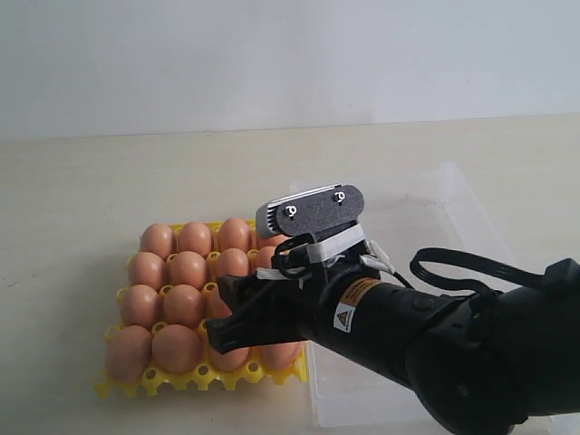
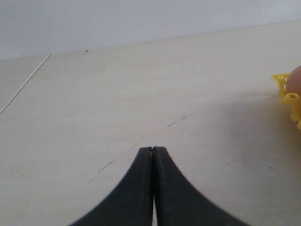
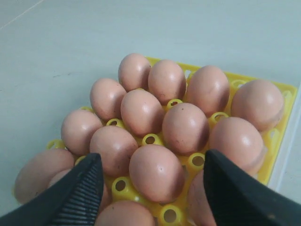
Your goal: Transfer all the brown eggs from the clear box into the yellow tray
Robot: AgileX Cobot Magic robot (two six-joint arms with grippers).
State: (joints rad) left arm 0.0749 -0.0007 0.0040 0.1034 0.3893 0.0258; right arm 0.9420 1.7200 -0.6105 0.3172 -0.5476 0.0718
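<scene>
Several brown eggs (image 1: 186, 269) fill the cups of the yellow tray (image 1: 172, 379) on the left of the table. The clear box (image 1: 471, 204) lies to its right; no egg shows in its visible part, and the right arm hides the rest. My right gripper (image 1: 216, 315) hovers over the tray's near right side. In the right wrist view that gripper (image 3: 153, 157) is open, its fingers (image 3: 84, 186) wide apart on either side of one egg (image 3: 156, 172) sitting in the tray (image 3: 194, 161). My left gripper (image 2: 153, 149) is shut and empty over bare table.
The tray's corner (image 2: 288, 96) with one egg (image 2: 296, 80) shows at the edge of the left wrist view. The pale tabletop (image 1: 109, 181) runs back to a white wall. The left arm is outside the exterior view.
</scene>
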